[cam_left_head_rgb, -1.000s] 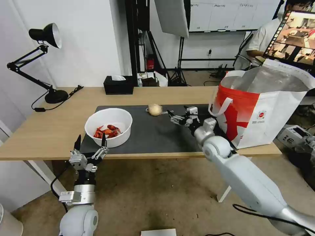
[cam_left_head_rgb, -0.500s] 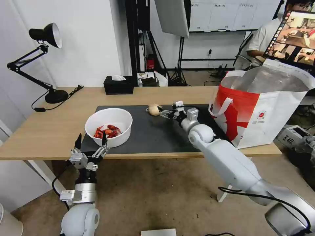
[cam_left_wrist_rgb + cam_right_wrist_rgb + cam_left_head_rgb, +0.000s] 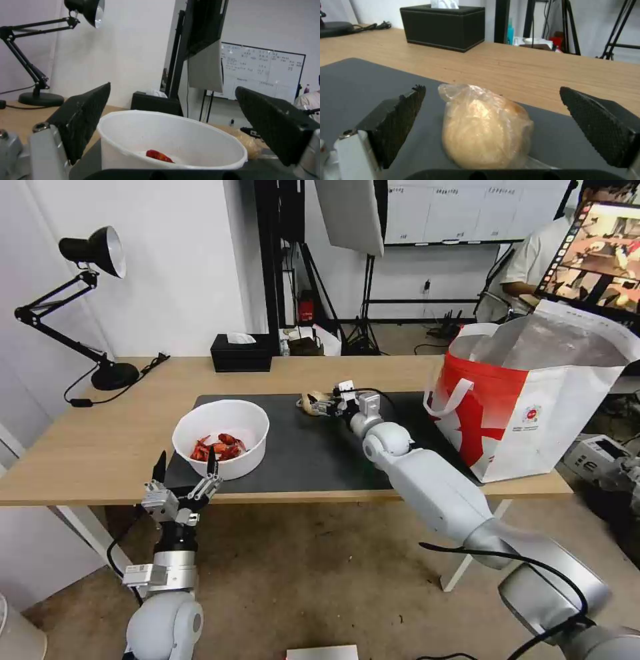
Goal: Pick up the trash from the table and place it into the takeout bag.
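Step in hand: reach-to-grasp on the wrapped lump, not yet closed. Right gripper [image 3: 320, 405] sits at center of the head view, low over the dark grey mat [image 3: 313, 453], jaws wide and straddling the beige lump in clear wrap [image 3: 311, 402]. In the right wrist view the lump [image 3: 485, 130] lies between the 2 black pads [image 3: 400, 120], gaps on both sides, no contact visible. Lump rests on the mat near its far edge, loose plastic bunched at the end away from the camera.

Left gripper [image 3: 185, 480] is parked lower left of the head view, at the near table edge, pointing up, jaws wide, holding nothing. White bowl of red crayfish shells [image 3: 221, 439] sits just beyond it on the mat's left part; same bowl [image 3: 166, 140] fills the middle of the left wrist view between that gripper's pads.

Takeout bag [image 3: 533, 400] stands open at right of the frame on the table [image 3: 100, 447], well apart from the lump. Black tissue box [image 3: 241, 353] and desk lamp [image 3: 80, 307] at upper left, not trash.

Next move likely calls for closing on the lump's body, not just the wrap, since thin film could slip; then a lift and carry right over the bag's rim.
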You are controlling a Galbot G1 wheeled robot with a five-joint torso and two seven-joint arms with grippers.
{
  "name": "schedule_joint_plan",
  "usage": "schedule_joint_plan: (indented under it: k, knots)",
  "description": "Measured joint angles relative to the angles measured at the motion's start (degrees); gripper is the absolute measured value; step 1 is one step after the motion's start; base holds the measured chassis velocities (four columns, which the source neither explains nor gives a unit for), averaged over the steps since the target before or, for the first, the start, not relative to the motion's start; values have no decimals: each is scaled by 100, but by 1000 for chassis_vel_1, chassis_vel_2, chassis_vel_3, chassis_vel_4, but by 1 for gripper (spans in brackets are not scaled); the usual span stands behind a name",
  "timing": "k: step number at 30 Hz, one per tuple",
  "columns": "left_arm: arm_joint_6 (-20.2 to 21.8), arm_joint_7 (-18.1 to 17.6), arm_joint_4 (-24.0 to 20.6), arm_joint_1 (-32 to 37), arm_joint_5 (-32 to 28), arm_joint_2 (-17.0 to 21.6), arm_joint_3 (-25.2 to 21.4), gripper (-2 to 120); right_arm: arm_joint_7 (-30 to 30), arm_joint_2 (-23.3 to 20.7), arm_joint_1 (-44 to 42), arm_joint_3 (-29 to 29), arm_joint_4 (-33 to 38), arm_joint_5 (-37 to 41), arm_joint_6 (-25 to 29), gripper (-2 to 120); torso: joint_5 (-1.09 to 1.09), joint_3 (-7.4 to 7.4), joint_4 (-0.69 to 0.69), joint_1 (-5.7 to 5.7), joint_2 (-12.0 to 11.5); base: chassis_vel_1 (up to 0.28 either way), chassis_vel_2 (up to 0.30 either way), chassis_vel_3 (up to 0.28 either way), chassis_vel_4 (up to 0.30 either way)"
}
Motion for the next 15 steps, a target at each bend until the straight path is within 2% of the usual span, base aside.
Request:
schedule_joint_plan:
  k: [15]
  knots:
    - [-18, 2, 27, -15, -16, -10, -13, 100, -154, 403, 174, -58, -726, -221, 26, 100, 1, 0, 0, 0, 0, 0, 0, 0, 0]
